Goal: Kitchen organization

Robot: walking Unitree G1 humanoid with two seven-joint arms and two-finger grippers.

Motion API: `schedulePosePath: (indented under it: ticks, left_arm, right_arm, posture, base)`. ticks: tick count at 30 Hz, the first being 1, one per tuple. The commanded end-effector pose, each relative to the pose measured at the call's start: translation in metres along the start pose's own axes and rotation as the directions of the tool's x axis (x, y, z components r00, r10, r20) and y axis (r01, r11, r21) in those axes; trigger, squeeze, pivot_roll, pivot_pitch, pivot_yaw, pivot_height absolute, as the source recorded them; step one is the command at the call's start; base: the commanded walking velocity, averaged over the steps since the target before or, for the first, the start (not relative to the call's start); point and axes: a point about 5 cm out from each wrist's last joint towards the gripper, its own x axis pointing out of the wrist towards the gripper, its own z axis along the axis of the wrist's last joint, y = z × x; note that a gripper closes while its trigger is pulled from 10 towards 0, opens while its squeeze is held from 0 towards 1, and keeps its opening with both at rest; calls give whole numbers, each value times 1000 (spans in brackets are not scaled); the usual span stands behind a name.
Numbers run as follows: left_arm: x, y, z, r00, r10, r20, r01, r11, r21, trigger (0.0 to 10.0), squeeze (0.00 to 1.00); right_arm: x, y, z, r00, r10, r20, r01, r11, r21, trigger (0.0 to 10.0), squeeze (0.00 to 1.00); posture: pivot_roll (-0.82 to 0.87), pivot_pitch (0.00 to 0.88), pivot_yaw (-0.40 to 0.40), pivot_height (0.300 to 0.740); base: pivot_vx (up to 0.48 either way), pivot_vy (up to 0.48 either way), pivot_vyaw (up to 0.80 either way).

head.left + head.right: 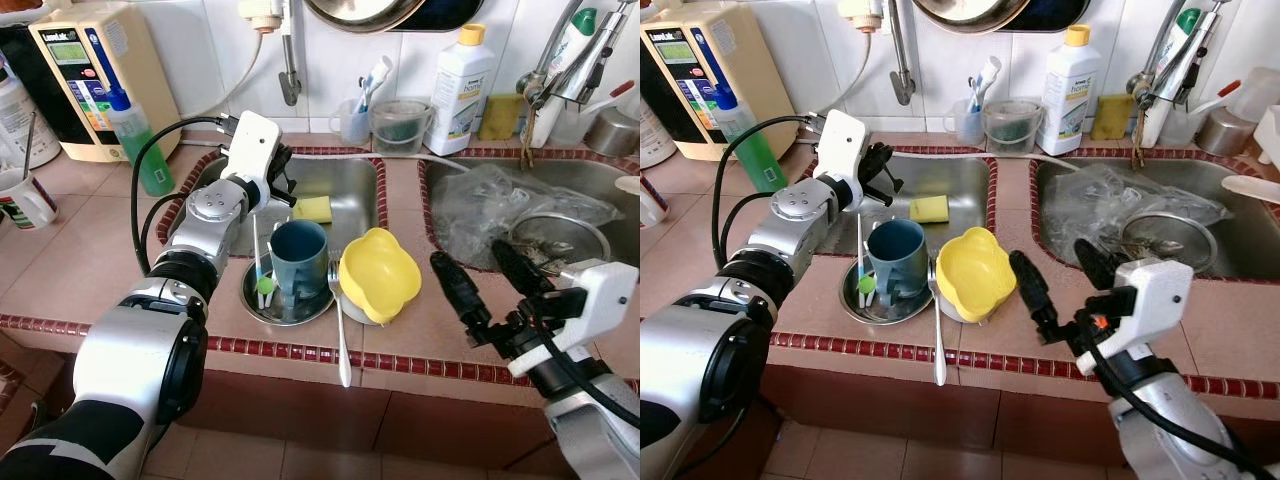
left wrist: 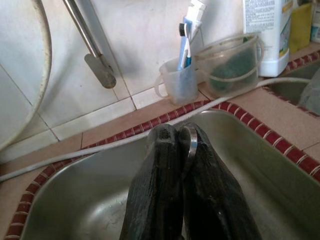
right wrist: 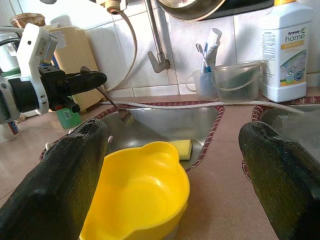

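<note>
My left gripper [image 1: 284, 186] hangs over the left sink [image 1: 352, 182], shut on the handle of a metal fork [image 3: 124, 116] whose tines point down into the basin. A yellow sponge [image 1: 312, 208] lies in that sink. On the counter's front edge a blue mug [image 1: 298, 256] stands on a small steel plate [image 1: 300, 312]. A long metal utensil [image 1: 341, 335] lies beside the plate. A yellow bowl [image 1: 378, 273] sits tilted to its right. My right gripper [image 1: 470, 256] is open just right of the bowl, above the counter, touching nothing.
The right sink [image 1: 590, 175] holds a crumpled clear plastic bag [image 1: 500, 195] and a steel strainer [image 1: 545, 235]. Along the back wall stand a toothbrush cup [image 1: 355, 118], a clear tub [image 1: 400, 125], a detergent bottle [image 1: 460, 90], a green bottle [image 1: 140, 145] and a water unit [image 1: 95, 70].
</note>
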Motion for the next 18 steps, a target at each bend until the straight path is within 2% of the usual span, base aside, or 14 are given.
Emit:
schedulePosePath:
  ticks: [1, 7, 8, 10, 18]
  left_arm:
    - [-1, 8, 1, 1000, 21, -21, -21, 1000, 20, 10000, 0]
    - [-2, 11, 0, 999, 27, -26, -27, 1000, 5, 10000, 0]
    - [-2, 12, 0, 999, 28, -23, -28, 1000, -13, 10000, 1000]
    - [-3, 13, 2, 1000, 24, -12, -25, 999, -37, 10000, 1000]
    - [-3, 16, 4, 999, 32, -10, -32, 999, -24, 10000, 1000]
  right_arm:
    - [-2, 4, 7, 1000, 15, 18, -15, 1000, -3, 10000, 0]
    - [-1, 6, 8, 1000, 24, 20, -25, 1000, 14, 10000, 0]
    - [-1, 6, 9, 999, 26, 23, -26, 1000, 17, 10000, 0]
    - [0, 6, 10, 999, 26, 30, -26, 999, 24, 10000, 0]
    - [2, 6, 10, 999, 30, 31, -31, 999, 32, 10000, 0]
  posture:
    - [-352, 69, 125, 740]
    - [-349, 73, 127, 740]
    - [-346, 76, 126, 740]
    - [-342, 77, 127, 740]
    - [-333, 75, 127, 740]
  base:
    - [0, 0, 0]
    - [0, 0, 0]
    - [0, 0, 0]
    - [0, 0, 0]
    - [0, 0, 0]
